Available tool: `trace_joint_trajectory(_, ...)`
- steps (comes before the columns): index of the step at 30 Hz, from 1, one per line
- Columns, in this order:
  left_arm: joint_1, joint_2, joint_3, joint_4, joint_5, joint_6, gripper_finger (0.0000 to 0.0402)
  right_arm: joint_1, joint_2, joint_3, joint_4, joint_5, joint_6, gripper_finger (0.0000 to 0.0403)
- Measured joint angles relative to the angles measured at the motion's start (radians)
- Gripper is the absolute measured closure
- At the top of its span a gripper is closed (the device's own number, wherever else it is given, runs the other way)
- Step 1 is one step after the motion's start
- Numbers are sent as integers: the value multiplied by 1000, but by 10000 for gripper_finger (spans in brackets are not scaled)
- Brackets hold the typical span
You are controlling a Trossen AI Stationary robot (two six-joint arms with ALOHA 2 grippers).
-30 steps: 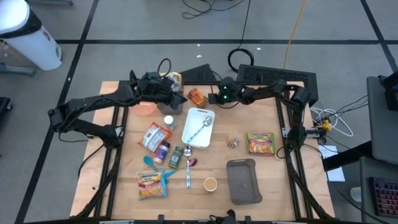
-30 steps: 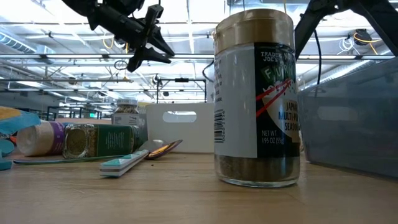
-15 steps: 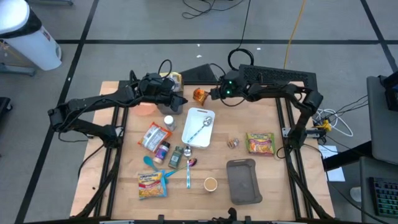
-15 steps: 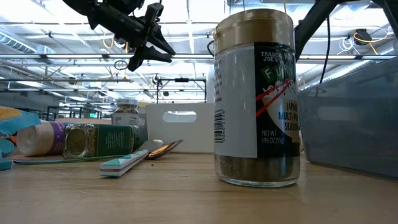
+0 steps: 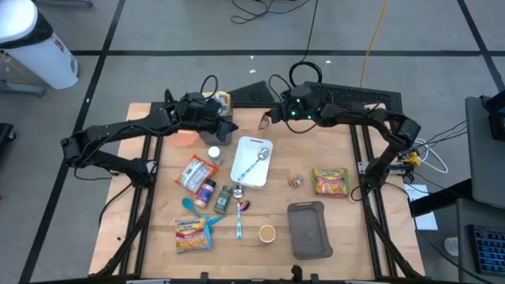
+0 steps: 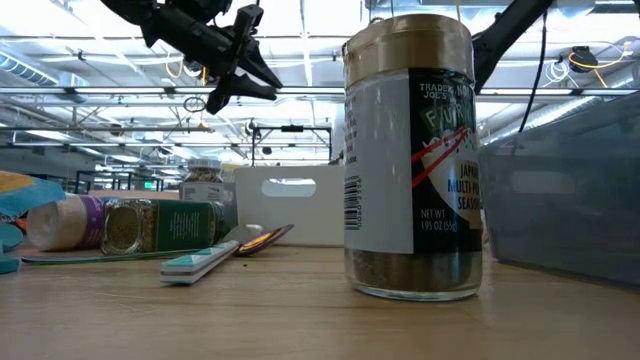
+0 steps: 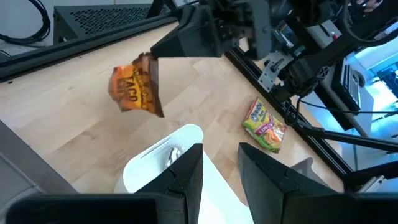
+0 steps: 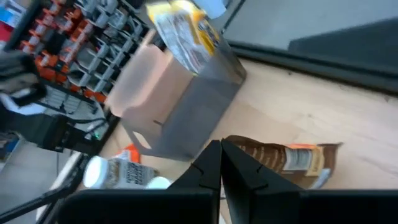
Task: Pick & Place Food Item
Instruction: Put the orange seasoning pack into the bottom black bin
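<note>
I have the right gripper [image 5: 268, 120] pinching the orange taco seasoning packet [image 7: 134, 91], jaws pressed together on its top edge, so the packet hangs above the desk [image 5: 331, 142] near the far edge, just beyond the white tray [image 5: 251, 162]. The left gripper [image 5: 229, 128] hovers beside the tray's far left corner, jaws slightly spread and holding nothing. I see bare wood along the far right edge; the near left side is crowded with jars and packets.
</note>
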Motion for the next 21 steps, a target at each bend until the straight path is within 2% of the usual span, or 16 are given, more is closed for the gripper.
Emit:
trace_joint_trajectory(5, 0, 0, 0, 19, -16, 0, 293, 0, -37, 1, 6, 0, 0, 403)
trace_joint_trajectory(14, -13, 0, 2, 225, -45, 27, 293, 4, -106, 1, 78, 3, 63, 403)
trace_joint_trajectory(18, -44, 1, 30, 185, -97, 132, 293, 14, -116, 1, 201, -11, 139, 403)
trace_joint_trajectory(21, -90, 1, 64, 136, -185, 265, 293, 20, -116, 1, 281, -22, 206, 403)
